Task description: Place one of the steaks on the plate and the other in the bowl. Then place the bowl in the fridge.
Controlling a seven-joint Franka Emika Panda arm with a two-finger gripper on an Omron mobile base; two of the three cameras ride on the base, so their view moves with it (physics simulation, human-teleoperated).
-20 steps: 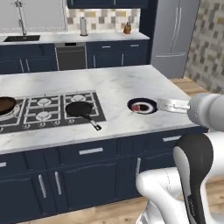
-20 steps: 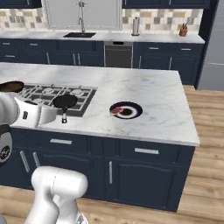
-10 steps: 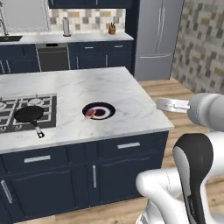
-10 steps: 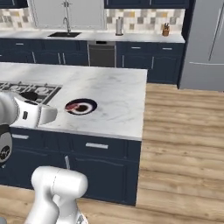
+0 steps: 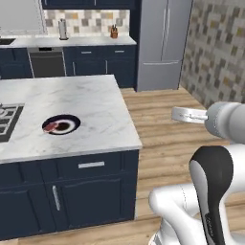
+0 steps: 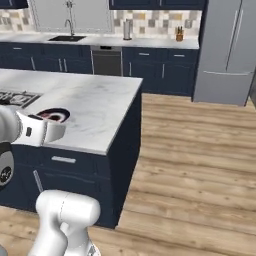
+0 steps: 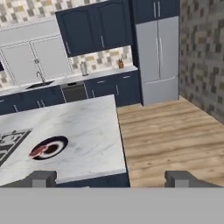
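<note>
Red steak (image 7: 37, 151) lies on the plate (image 7: 56, 142) on the bench (image 7: 94, 131). Fingers (image 7: 42, 178) spread wide apart, grasping nothing, plate beyond the left one

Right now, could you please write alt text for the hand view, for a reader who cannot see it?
A dark-rimmed plate holding one steak sits on a white marble island. Behind, beyond wood flooring, a closed grey fridge stands beside navy cabinets.

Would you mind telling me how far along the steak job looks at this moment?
Done: one steak lies on the plate on the island. In hand: nothing; the gripper is empty, its fingers wide apart. Left: the other steak into the bowl, then the bowl into the fridge, whose doors are shut.
</note>
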